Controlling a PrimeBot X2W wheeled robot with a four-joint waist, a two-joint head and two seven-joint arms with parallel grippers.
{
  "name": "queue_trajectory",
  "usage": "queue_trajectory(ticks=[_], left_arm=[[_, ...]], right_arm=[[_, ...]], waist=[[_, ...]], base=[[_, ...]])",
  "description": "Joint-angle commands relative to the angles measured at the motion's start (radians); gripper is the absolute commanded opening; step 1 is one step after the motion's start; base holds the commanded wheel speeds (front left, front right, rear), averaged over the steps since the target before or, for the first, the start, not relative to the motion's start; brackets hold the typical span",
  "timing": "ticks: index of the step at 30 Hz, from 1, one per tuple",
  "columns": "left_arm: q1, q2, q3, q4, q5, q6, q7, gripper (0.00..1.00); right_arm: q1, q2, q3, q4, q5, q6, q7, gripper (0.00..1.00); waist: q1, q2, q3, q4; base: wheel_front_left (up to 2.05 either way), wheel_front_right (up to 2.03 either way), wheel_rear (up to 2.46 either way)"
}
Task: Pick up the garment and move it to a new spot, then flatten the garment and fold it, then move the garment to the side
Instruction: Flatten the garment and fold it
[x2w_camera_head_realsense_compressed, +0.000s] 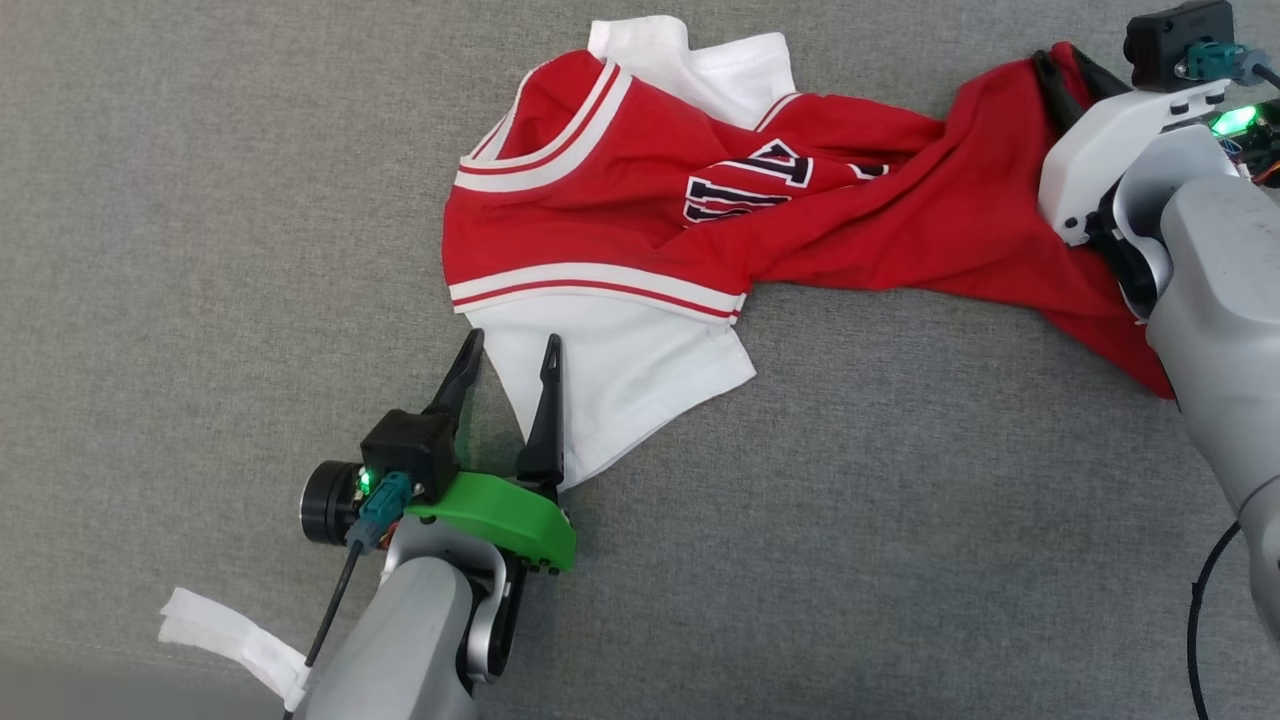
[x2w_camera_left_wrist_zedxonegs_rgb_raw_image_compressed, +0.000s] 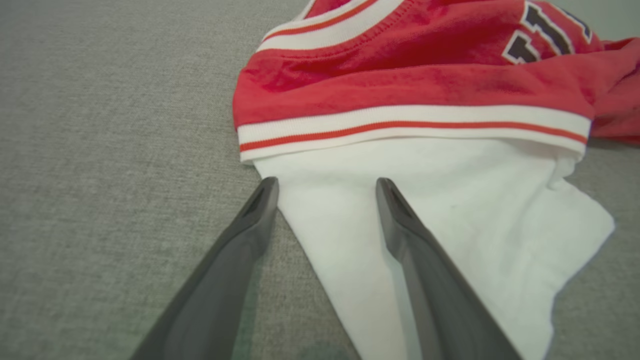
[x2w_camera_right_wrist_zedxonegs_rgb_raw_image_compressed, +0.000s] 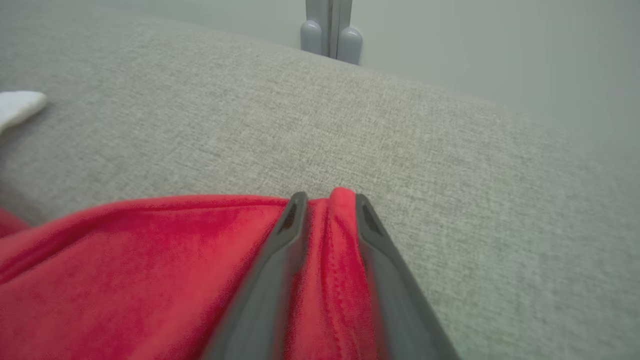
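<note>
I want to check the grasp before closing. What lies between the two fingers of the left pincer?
In the left wrist view: the edge of the white sleeve of the shirt, and gray surface nearer the wrist. The left pincer is open.

The left forearm (x2w_camera_head_realsense_compressed: 410, 640) rose from the bottom edge of the head view, with a green wrist cover (x2w_camera_head_realsense_compressed: 500, 510) at its end. The left end effector (x2w_camera_head_realsense_compressed: 512, 348) (x2w_camera_left_wrist_zedxonegs_rgb_raw_image_compressed: 326, 185) pointed up that view, its two dark fingers spread well apart and gripping nothing. The right forearm (x2w_camera_head_realsense_compressed: 1220, 330) came in from the right edge and ended in a white wrist housing (x2w_camera_head_realsense_compressed: 1110, 150). The right end effector (x2w_camera_head_realsense_compressed: 1065, 65) (x2w_camera_right_wrist_zedxonegs_rgb_raw_image_compressed: 330, 199) pointed up and to the left, its fingers drawn close together and pinching a fold of the garment (x2w_camera_head_realsense_compressed: 600, 190) between them.
</note>
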Motion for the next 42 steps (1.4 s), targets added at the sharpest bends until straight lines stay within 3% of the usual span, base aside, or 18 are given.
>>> queue_trajectory(ticks=[1, 10, 15, 19, 23, 31, 35, 41, 42], left_arm=[[-0.009, 0.002, 0.001, 0.001, -0.005, 0.005, 0.000, 1.00], [0.013, 0.003, -0.008, 0.007, -0.013, -0.001, 0.000, 1.00], [0.034, 0.002, -0.007, 0.015, -0.017, 0.002, 0.000, 1.00], [0.057, 0.002, 0.004, 0.020, -0.019, 0.008, 0.000, 1.00], [0.082, 0.002, 0.025, 0.031, -0.017, 0.007, 0.000, 1.00], [0.136, 0.003, 0.090, 0.056, 0.027, -0.005, 0.000, 1.00], [0.162, 0.003, 0.123, 0.070, 0.057, -0.017, 0.000, 1.00], [0.189, 0.003, 0.163, 0.086, 0.077, -0.028, 0.000, 1.00], [0.193, 0.003, 0.166, 0.087, 0.078, -0.030, 0.000, 1.00]], right_arm=[[0.011, -0.020, 0.013, 0.025, 0.004, -0.002, -0.010, 0.00], [-0.160, -0.080, -0.023, -0.023, -0.084, -0.002, -0.174, 0.00], [-0.248, -0.058, -0.032, -0.120, -0.131, -0.002, -0.180, 0.00], [-0.230, -0.035, -0.001, -0.220, -0.120, -0.002, -0.181, 0.00], [-0.118, -0.041, 0.054, -0.348, -0.082, -0.002, -0.181, 0.00], [0.301, -0.054, -0.066, -0.580, 0.034, -0.002, -0.181, 0.00], [0.522, -0.027, -0.128, -0.635, 0.055, -0.002, -0.181, 0.00], [0.736, 0.026, -0.198, -0.634, 0.053, -0.002, -0.181, 0.00], [0.755, 0.035, -0.209, -0.628, 0.049, -0.002, -0.181, 0.23]], waist=[[0.0000, 0.0000, -0.004, 0.000], [0.0000, 0.0000, -0.044, 0.034], [0.0000, 0.0000, -0.082, 0.049], [0.0000, 0.0000, -0.113, 0.037], [0.0000, 0.0000, -0.148, 0.002], [0.0000, 0.0000, -0.232, -0.103], [0.0000, 0.0000, -0.271, -0.146], [0.0000, 0.0000, -0.315, -0.182], [0.0000, 0.0000, -0.320, -0.185]], base=[[0.00, 0.00, 0.00], [0.00, 0.00, 0.00], [0.00, 0.00, 0.00], [0.00, 0.00, 0.00], [0.00, 0.00, 0.00], [0.00, 0.00, 0.00], [0.00, 0.00, 0.00], [0.00, 0.00, 0.00], [0.00, 0.00, 0.00]])
